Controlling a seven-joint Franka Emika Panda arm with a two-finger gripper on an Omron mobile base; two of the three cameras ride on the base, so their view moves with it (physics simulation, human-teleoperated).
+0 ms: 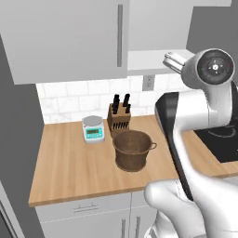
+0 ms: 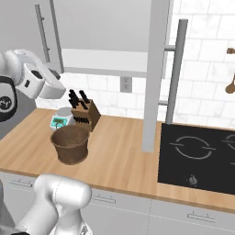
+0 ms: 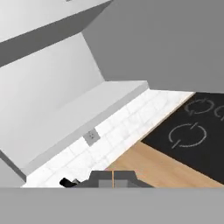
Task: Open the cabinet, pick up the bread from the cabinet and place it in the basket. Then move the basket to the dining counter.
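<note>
The large light-grey wall cabinet (image 1: pixel 69 37) with long vertical grey bar handles hangs above a light-wood worktop (image 1: pixel 69 162) backed by white tile. In the right base view its right door (image 2: pixel 156 69) stands swung out edge-on, with the bar handle (image 2: pixel 176 69) facing the black hob (image 2: pixel 197 156); the left door is shut. The interior seen past the open door, in the hand view, shows a pale bare shelf (image 3: pixel 78 118); the bread cannot be made out there.

The round brown woven basket (image 1: pixel 133 149) stands upright on the worktop below the cabinet, just in front of a wooden knife block (image 1: pixel 120 118) with black handles and beside a small white kitchen scale (image 1: pixel 93 128) with a green display. A wall socket (image 1: pixel 148 82) sits on the tile under the cabinet.

The two-finger gripper (image 3: pixel 113 180) is raised at cabinet height, its jaws together and holding nothing
</note>
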